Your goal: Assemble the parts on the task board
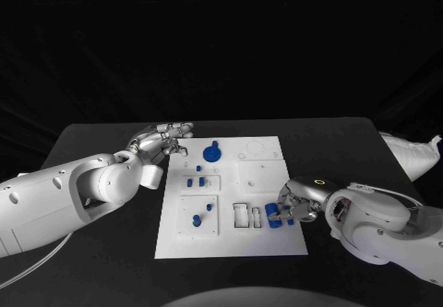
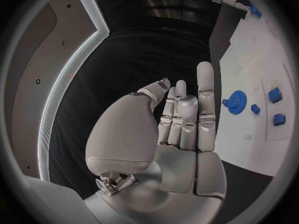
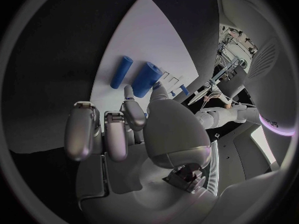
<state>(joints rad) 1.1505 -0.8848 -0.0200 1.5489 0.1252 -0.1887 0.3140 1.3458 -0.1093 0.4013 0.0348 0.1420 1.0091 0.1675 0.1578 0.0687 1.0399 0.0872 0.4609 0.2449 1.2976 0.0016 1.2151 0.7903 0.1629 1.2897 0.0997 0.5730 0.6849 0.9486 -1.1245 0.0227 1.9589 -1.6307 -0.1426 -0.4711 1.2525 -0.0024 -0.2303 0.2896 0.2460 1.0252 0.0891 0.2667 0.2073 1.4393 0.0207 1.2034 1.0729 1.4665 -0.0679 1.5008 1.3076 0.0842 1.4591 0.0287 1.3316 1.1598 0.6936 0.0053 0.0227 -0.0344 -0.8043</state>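
The white task board (image 1: pixel 263 240) lies in the middle of the table. On it are a blue gear (image 1: pixel 211 153) (image 2: pixel 234 104), small blue blocks (image 1: pixel 196 182) (image 2: pixel 274 95) and two more blue pieces (image 1: pixel 196 220). A thick blue cylinder (image 1: pixel 271 209) (image 3: pixel 147 78) and a slim one (image 1: pixel 277 222) (image 3: pixel 121 72) lie at the board's right edge. My right hand (image 1: pixel 300 200) (image 3: pixel 134 129) is over that edge, with its thumb and one finger on either side of the thick cylinder's near end. My left hand (image 1: pixel 164 144) (image 2: pixel 181 119) hovers beside the board's far left edge, fingers straight, holding nothing.
Empty rectangular slots (image 1: pixel 242 215) sit in the board just left of the cylinders. Round recesses (image 1: pixel 256 150) mark the board's far right corner. Black table (image 1: pixel 351 147) surrounds the board on all sides.
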